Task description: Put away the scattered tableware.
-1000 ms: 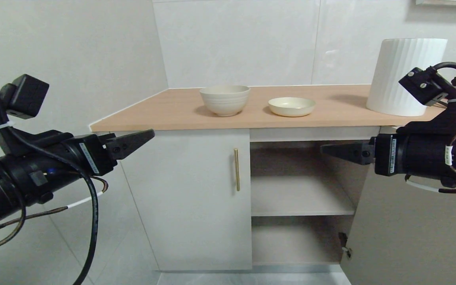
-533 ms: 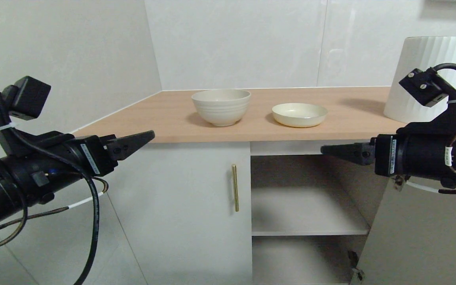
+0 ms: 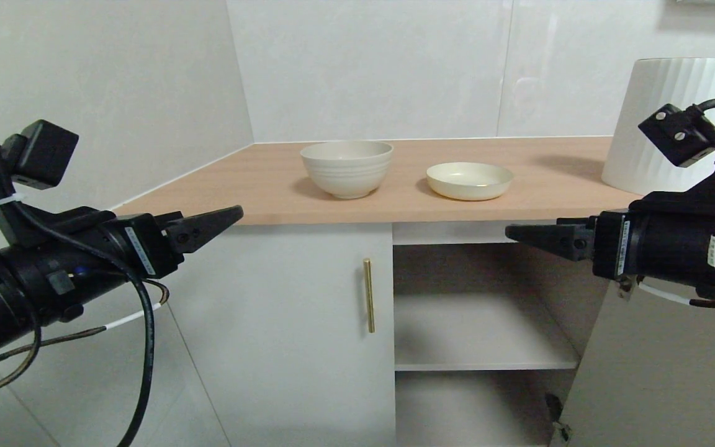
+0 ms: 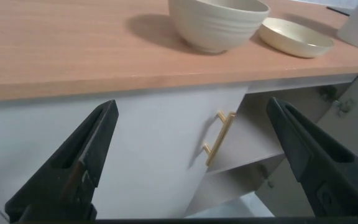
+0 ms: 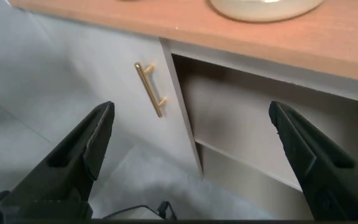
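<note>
1. The bowl [image 3: 346,167] is cream with faint ribs. It stands upright on the wooden table [image 3: 239,186], set back from the front edge.
2. The plate [image 3: 469,180] is shallow and cream. It lies flat on the table to the right of the bowl, near it, with bare wood between them.
3. A white ribbed pot [image 3: 668,118] stands on the table well to the right of the bowl, beyond the plate.
4. The left claw [image 3: 233,215] hangs in the air to the left of the bowl and lower, about level with the table's front edge, and touches nothing.
5. In the left wrist view its two fingers [image 4: 92,149] are spread wide with nothing between them. The bowl and plate show beyond the gap.
6. The right claw [image 3: 512,232] hangs to the right of the bowl and lower, just under the table's front edge and apart from it.
7. In the right wrist view its fingers [image 5: 86,149] also stand wide apart and hold nothing.
8. Straight below the bowl is a closed door [image 3: 295,323], white, with an upright gold handle [image 3: 368,295] along its right edge.
9. Below the bowl and to its right, under the plate, the cupboard stands open, with a pale shelf [image 3: 475,335] across it.
10. The open door [image 3: 661,372] is swung out farther right of the bowl, below the right claw.
</note>
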Tool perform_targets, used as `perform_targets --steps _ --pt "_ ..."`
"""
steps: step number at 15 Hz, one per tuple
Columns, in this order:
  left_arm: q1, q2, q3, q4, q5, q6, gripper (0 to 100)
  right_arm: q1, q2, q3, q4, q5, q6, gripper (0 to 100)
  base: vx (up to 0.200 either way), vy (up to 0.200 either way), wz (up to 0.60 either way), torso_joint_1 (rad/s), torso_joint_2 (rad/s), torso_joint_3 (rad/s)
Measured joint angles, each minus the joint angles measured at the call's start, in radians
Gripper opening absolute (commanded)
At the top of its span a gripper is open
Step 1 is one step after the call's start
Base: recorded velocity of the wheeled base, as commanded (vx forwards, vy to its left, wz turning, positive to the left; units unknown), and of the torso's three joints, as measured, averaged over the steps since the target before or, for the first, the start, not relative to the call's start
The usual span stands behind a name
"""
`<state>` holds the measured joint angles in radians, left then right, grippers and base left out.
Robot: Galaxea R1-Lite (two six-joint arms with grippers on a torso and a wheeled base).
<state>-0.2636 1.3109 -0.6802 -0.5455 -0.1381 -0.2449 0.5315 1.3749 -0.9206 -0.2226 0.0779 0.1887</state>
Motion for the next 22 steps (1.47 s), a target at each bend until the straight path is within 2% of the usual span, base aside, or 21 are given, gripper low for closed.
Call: perform_targets --steps 5,18,22 --pt "0.000 0.014 0.001 0.001 -0.018 -0.002 100 -0.011 0.031 0.003 -0.001 -0.001 -0.001 100 0.000 0.000 0.00 0.060 -0.21 -0.200" --pt "0.000 0.099 -0.005 0.003 -0.014 -0.002 100 -0.032 0.085 0.009 -0.036 -0.002 -0.003 100 0.000 0.000 0.00 0.186 -0.49 -0.286" --pt "0.000 0.101 -0.036 0.112 -0.014 0.000 100 -0.037 0.108 0.009 -0.072 -0.003 -0.017 100 0.000 0.000 0.00 0.156 -0.37 -0.205"
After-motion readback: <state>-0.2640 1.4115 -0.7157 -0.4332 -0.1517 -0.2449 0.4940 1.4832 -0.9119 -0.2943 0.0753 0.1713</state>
